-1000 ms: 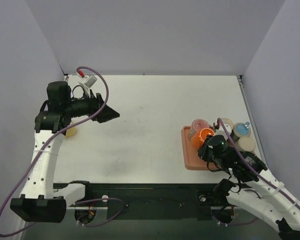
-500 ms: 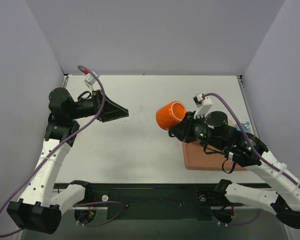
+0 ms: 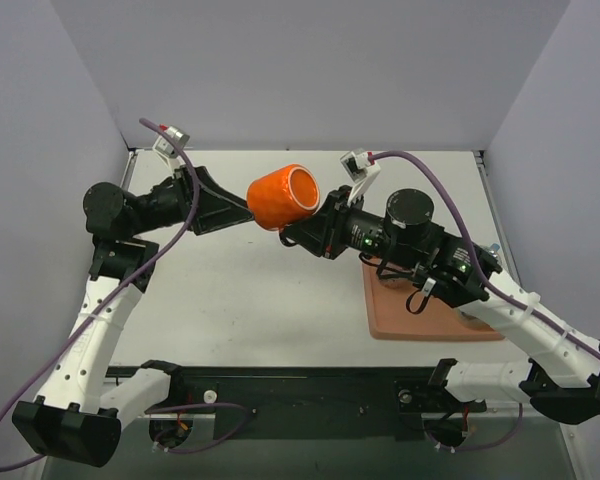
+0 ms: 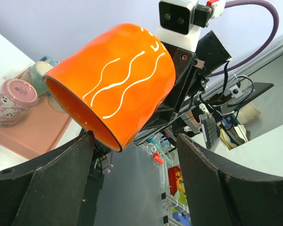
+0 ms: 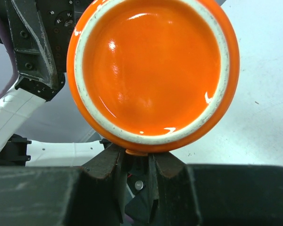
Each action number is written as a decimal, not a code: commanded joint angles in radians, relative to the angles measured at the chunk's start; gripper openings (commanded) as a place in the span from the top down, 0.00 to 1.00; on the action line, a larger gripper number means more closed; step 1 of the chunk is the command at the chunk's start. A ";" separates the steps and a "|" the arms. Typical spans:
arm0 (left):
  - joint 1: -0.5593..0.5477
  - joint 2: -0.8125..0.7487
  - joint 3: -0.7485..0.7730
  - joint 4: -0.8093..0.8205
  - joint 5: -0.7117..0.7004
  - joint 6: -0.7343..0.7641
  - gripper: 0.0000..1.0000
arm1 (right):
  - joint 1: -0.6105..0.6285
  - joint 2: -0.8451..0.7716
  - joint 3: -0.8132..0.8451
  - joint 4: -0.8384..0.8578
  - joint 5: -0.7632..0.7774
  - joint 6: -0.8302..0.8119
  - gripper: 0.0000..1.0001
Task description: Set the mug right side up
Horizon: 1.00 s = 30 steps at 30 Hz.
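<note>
Above the table, the right gripper clamps the mug mid-air; the left gripper, fingers apart, could knock it loose

Orange mug bears white wavy lines; the tray is pink.

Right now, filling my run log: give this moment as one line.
orange mug: airborne, on its side | right gripper: shut on mug | left gripper: open, close to mug
</note>
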 commanded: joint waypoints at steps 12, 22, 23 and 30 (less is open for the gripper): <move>0.010 0.009 0.010 0.083 -0.059 -0.097 1.00 | -0.013 0.077 -0.026 0.307 -0.061 0.061 1.00; 0.097 0.094 0.217 -1.137 -0.617 0.953 1.00 | -0.083 -0.072 -0.210 -0.159 0.419 0.059 0.28; 0.091 0.102 0.215 -1.213 -0.729 1.028 1.00 | -0.082 -0.078 -0.220 -0.194 0.445 0.058 0.28; 0.063 0.156 0.042 -1.475 -1.226 1.581 1.00 | -0.069 -0.126 -0.305 -0.222 0.484 0.054 0.27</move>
